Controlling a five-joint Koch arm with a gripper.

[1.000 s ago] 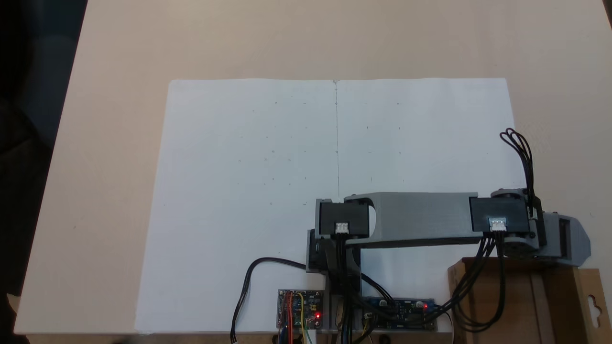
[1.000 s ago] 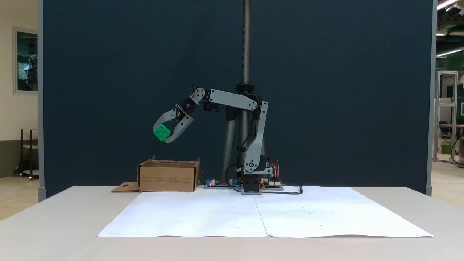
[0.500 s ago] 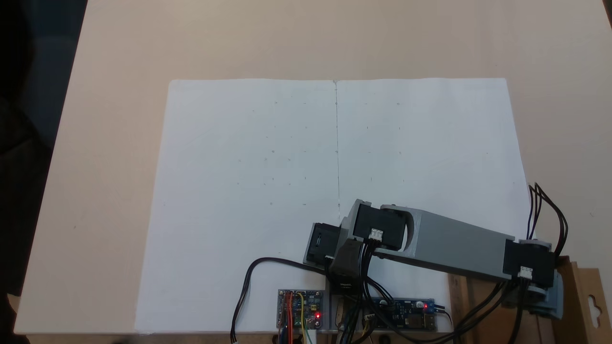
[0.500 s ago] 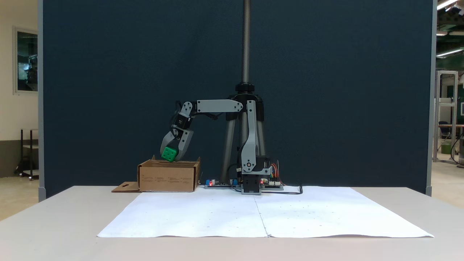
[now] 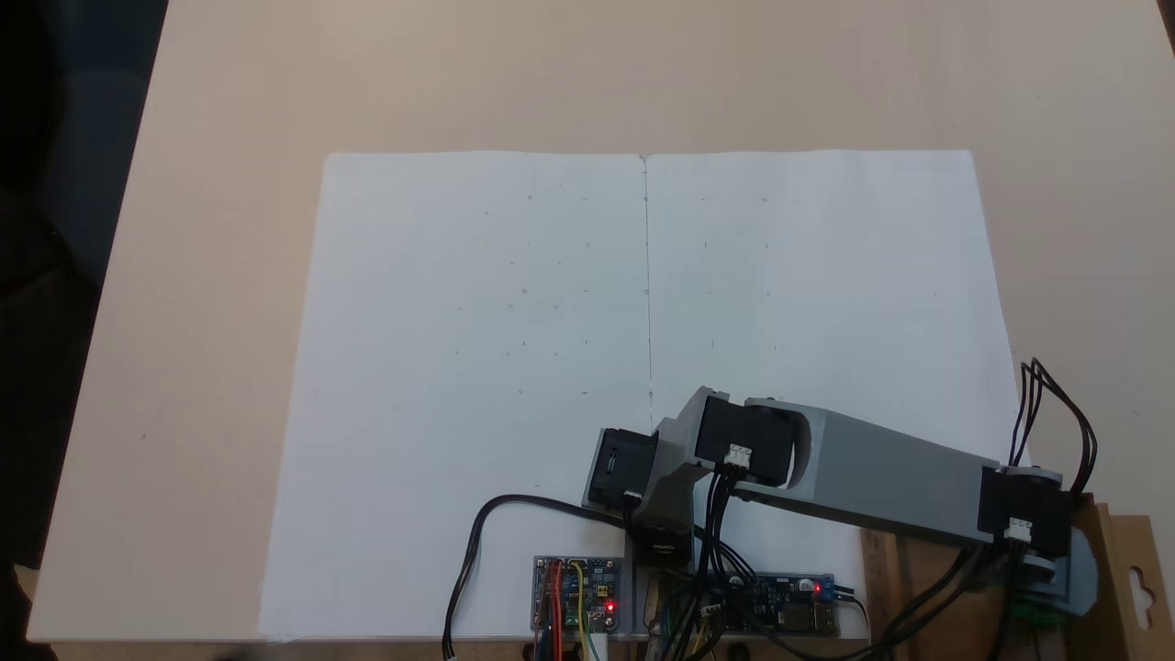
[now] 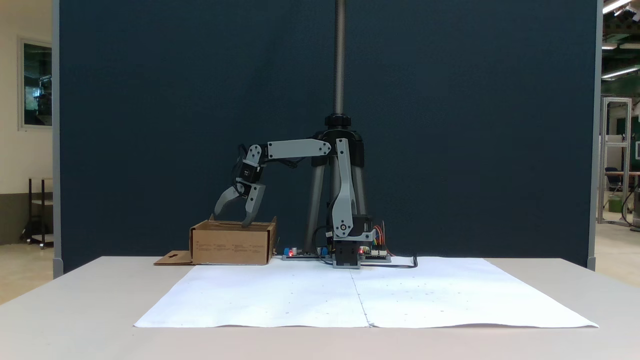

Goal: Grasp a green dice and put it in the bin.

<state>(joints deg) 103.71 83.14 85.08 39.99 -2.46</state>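
From the front of the counter (image 6: 75, 320), the white paper sheet (image 6: 365, 295) lies nearest. Beyond it, at the back, the bin (image 6: 230, 244) sits just beside the arm's base. The task looks all but done: a sliver of the green dice (image 5: 1035, 610) shows from above, under the wrist, so it appears to lie inside the box. I judge only the arm's withdrawal is left. The end effector (image 6: 231, 217) hangs over the bin with its jaws partly open, holding nothing, 1 tip dipping to the rim.
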